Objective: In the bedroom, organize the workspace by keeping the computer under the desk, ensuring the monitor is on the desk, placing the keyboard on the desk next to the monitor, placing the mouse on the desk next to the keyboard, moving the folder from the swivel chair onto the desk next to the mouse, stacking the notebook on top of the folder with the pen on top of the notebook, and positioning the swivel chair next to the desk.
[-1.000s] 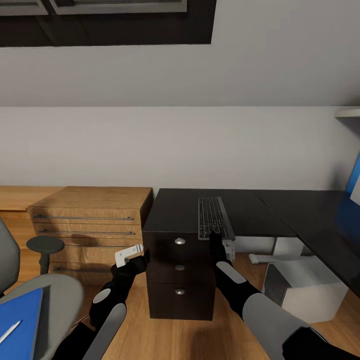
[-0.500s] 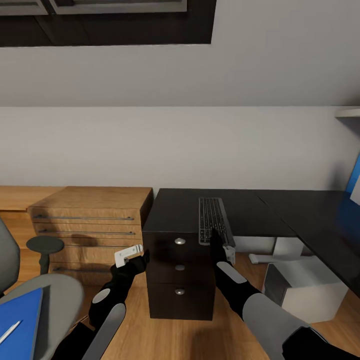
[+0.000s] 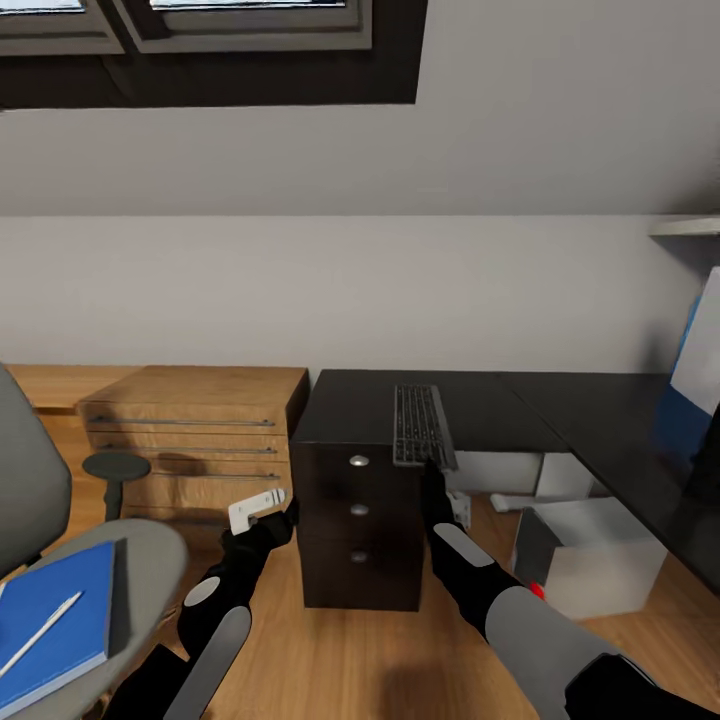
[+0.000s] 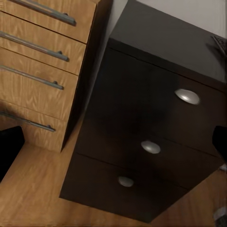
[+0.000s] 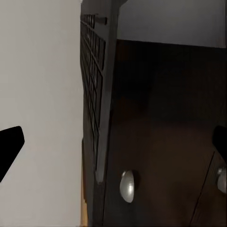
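The keyboard [image 3: 423, 426] lies on the glossy black table [image 3: 500, 405], its near end at the front edge above a dark three-drawer unit [image 3: 362, 530]. The right gripper [image 3: 437, 487] hangs just below that end, fingers spread and holding nothing. The left gripper [image 3: 262, 512] hovers beside the drawers, before a light-wood chest [image 3: 190, 440]; whether it is open or closed cannot be told. On the swivel chair [image 3: 140, 560] rests the blue folder [image 3: 55, 620] with the pen [image 3: 38, 646] on it. The computer [image 3: 590, 560] stands under the table.
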Available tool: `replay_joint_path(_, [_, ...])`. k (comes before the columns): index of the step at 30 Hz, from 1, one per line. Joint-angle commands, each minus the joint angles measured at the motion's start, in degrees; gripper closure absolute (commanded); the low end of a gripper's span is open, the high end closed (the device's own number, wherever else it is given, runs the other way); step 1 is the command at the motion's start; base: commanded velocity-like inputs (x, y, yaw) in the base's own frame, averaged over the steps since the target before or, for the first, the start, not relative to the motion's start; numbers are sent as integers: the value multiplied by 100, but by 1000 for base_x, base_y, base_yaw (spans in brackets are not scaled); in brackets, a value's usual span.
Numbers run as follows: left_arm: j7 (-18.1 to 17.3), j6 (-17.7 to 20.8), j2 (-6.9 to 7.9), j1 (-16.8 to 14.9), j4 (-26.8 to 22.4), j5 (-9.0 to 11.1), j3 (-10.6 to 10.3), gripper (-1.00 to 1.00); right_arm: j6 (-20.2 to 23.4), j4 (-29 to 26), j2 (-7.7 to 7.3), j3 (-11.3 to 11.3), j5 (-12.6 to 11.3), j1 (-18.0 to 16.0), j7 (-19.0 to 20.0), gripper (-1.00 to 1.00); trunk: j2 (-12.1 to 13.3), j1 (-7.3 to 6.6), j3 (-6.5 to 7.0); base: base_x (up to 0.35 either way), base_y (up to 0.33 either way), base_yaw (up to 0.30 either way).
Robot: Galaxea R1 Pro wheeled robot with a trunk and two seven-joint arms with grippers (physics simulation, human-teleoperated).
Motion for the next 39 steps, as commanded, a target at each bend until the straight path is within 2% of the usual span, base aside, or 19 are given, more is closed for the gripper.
replay_joint_path(1, [47,13,6,-7,-8,33,-13,-100,-33,5,-2,39,-62,-7,33,-100,-3,-4,-6,-272,-63,0])
replay_joint_path(19, [47,13,6,-4,8,35,-3,-100,-46,31,-3,43,-62,-7,33,-100,-3,-4,-6,-264,-177,0])
replay_joint_path(26, [41,1,13,-6,16,25,-2,-100,-54,74,3,55,-52,-7,30,-100,-3,-4,-6,-68,-43,0])
replay_joint_path(30, [32,-3,14,-4,60,21,3,-100,-60,361,45,125,-3,-7,32,-100,157,-92,66,-12,-8,0])
replay_joint_path(35, [27,-4,13,-7,81,15,4,-100,-80,773,123,320,289,-7,30,-100,358,-201,155,-4,-3,0])
replay_joint_path(36, [25,-4,10,-6,90,18,4,-100,-104,954,157,391,475,-7,28,-100,398,-223,173,-2,-1,0])
replay_joint_path(38, [23,-4,8,-5,112,20,8,-100,-134,1150,195,438,682,-5,27,-100,478,-267,209,-1,0,0])
replay_joint_path(39, [22,-4,7,-5,153,21,10,-100,-175,1368,237,468,899,3,26,-100,518,-289,227,0,0,0])
